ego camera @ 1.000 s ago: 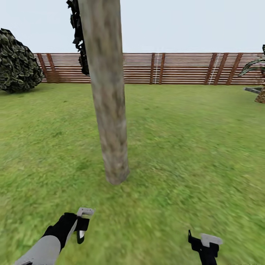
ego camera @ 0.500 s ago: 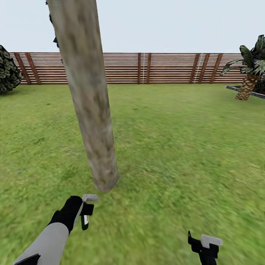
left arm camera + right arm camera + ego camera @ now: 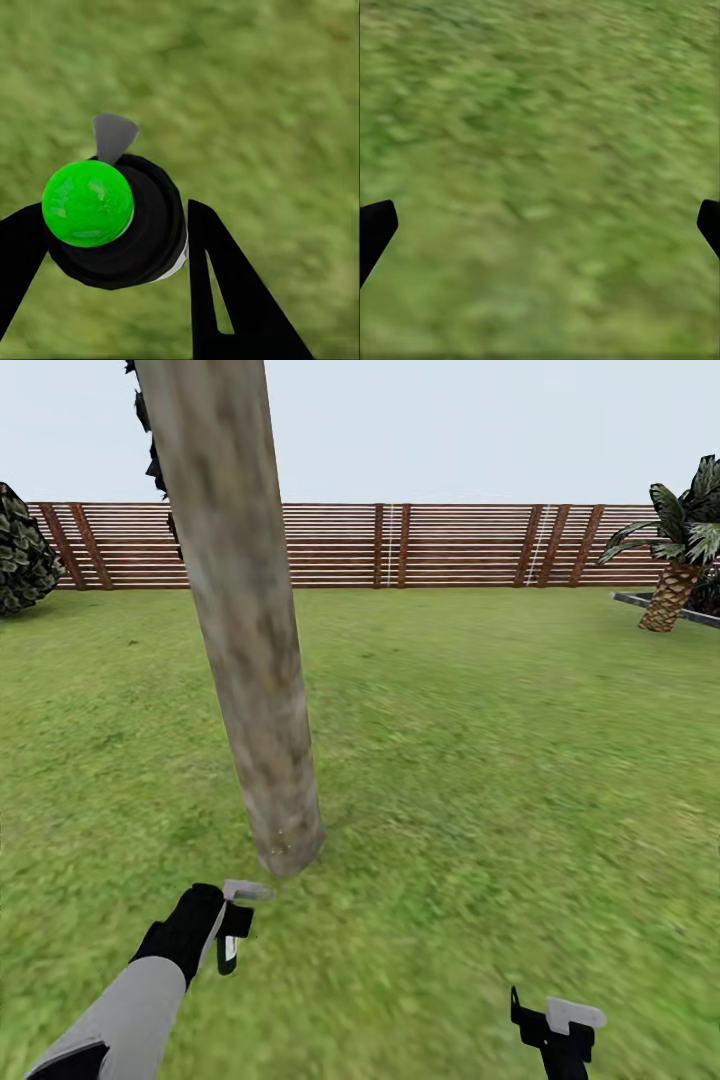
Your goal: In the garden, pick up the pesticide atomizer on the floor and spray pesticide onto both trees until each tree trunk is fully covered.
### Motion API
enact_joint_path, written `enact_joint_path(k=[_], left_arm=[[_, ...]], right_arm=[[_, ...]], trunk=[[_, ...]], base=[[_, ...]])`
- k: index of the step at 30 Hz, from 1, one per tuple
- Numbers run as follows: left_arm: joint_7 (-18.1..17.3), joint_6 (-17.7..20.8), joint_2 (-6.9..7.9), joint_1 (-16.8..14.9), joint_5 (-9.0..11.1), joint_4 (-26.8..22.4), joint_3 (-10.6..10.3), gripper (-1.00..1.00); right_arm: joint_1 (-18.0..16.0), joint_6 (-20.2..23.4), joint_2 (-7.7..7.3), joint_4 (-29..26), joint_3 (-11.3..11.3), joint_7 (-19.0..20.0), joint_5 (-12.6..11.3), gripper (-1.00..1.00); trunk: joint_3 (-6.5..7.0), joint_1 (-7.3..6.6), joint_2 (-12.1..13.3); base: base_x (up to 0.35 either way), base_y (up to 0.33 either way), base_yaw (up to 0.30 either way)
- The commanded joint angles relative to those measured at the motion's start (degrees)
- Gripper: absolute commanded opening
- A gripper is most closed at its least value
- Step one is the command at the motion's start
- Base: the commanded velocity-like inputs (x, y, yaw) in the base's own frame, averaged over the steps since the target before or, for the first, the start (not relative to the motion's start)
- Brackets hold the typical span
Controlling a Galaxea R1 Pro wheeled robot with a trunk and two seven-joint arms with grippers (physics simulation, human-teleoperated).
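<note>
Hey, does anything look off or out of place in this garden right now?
Nothing is spilled or broken. The trunk looks tilted, likely from the camera angle. The atomizer in the left pincer shows a green top, not red.

The grey-sleeved left arm reaches up from the lower left of the head view, its black left gripper [image 3: 232, 928] clamped on the dark round bottle. At lower right, the black right gripper [image 3: 560, 1032] hangs low, fingers [image 3: 375, 229] spread wide.
</note>
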Motion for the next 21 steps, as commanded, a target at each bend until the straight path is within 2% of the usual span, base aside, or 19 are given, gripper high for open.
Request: enact_joint_path(k=[1,2,6,9,13,15,16,17,19,21], left_arm=[[-2.65,-0.48,3.22,0.13,0.43,-0.03,-0.18,-1.0],[-3.2,-0.67,2.89,0.16,0.43,-0.03,-0.19,-1.0],[-3.81,-0.86,-0.19,-0.21,0.39,-0.17,-0.94,-1.0],[-3.94,-0.61,-0.77,-1.1,0.43,-1.39,-1.18,-1.0],[-4.12,-0.21,0.29,-1.56,0.42,-5.6,-1.25,-1.0],[-5.1,0.02,1.76,-1.69,0.48,-7.38,-1.18,-1.0],[-6.57,0.12,3.15,-1.73,0.49,-7.97,-1.1,-1.0],[-7.68,0.15,3.73,-1.71,0.46,-8.17,-1.16,-1.0],[-8.52,0.17,3.87,-1.59,0.37,-8.26,-1.29,-1.0],[-8.95,0.14,3.2,-1.48,0.27,-8.29,-1.62,-1.0]], right_arm=[[0.0,0.0,0.0,0.0,-0.02,-0.06,0.0,1.0],[0.0,0.0,0.0,0.0,-0.03,-0.08,0.0,1.0],[0.0,0.0,0.0,0.0,-0.03,-0.09,0.0,1.0],[0.0,0.0,0.0,0.0,-0.03,-0.09,0.0,1.0],[0.0,0.0,0.0,0.0,-0.03,-0.09,0.0,1.0],[0.0,0.0,0.0,0.0,-0.03,-0.09,0.0,1.0],[0.0,0.0,0.0,0.0,-0.03,-0.11,0.0,1.0],[0.0,0.0,0.0,0.0,-0.03,-0.14,0.0,1.0],[0.0,0.0,0.0,0.0,-0.03,-0.15,0.0,1.0],[0.0,0.0,0.0,0.0,-0.03,-0.13,0.0,1.0]], trunk=[[0.0,0.0,0.0],[0.0,0.0,0.0],[0.0,0.0,0.0],[0.0,0.0,0.0],[0.0,0.0,0.0],[0.0,0.0,0.0],[0.0,0.0,0.0],[0.0,0.0,0.0],[0.0,0.0,0.0],[0.0,0.0,0.0]], base=[[-0.008,0.0,0.0],[-0.116,0.0,0.0],[-0.243,0.0,0.0],[-0.064,0.0,0.0],[-0.007,0.0,-0.069],[-0.001,0.0,-0.245],[0.0,0.0,-0.204],[0.0,0.0,-0.105],[0.0,0.0,-0.055],[0.0,0.0,-0.017]])
